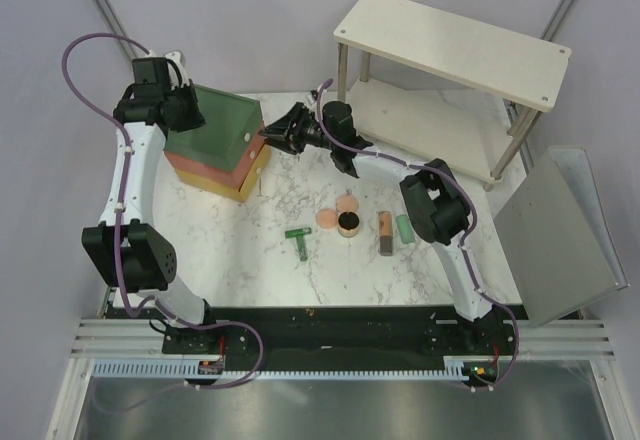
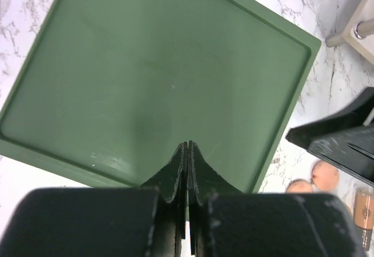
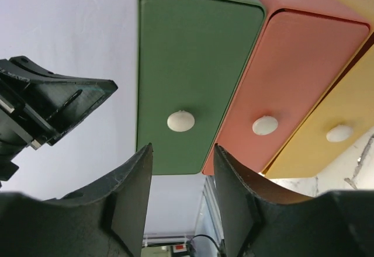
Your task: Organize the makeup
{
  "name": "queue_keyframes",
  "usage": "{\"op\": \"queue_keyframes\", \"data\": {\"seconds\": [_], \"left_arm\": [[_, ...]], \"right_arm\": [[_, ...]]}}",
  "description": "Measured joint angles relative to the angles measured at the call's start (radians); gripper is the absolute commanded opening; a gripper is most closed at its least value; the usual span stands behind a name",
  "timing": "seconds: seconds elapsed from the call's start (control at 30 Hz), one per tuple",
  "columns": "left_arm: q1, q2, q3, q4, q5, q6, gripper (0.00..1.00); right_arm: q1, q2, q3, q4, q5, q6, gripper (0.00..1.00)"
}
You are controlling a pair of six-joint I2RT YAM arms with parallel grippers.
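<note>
At the upper left of the overhead view, my left gripper (image 2: pixel 187 146) has its fingers pressed together over the lid of the stacked green, coral and yellow plastic drawer box (image 1: pixel 215 150). I cannot tell whether it actually bears on it. Just to the right, my right gripper (image 3: pixel 182 152) is spread and empty, facing the small white knob (image 3: pixel 180 120) of the green top drawer but not around it.

At lower centre the makeup lies loose on the marble tabletop (image 1: pixel 250 270): dark green T-shaped tool (image 1: pixel 300 240), two pink round discs (image 1: pixel 330 219), round gold pot (image 1: pixel 349 225), orange-brown tube (image 1: pixel 385 230) and mint-green oblong case (image 1: pixel 404 228).

My worry is the fingers slipping off that tiny knob, or the pull dragging the whole box if the left isn't pinning it. I can read no writing anywhere.
</note>
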Motion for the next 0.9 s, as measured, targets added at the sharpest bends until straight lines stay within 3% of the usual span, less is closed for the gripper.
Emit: {"op": "queue_keyframes", "data": {"seconds": [0.3, 0.9], "left_arm": [[-0.002, 0.000, -0.010, -0.013, 0.039, -0.003, 0.02], [-0.002, 0.002, -0.061, -0.034, 0.065, -0.030, 0.02]], "right_arm": [[0.021, 0.095, 0.029, 0.119, -0.026, 0.155, 0.50], [0.041, 0.161, 0.127, 0.146, -0.031, 0.203, 0.44]]}}
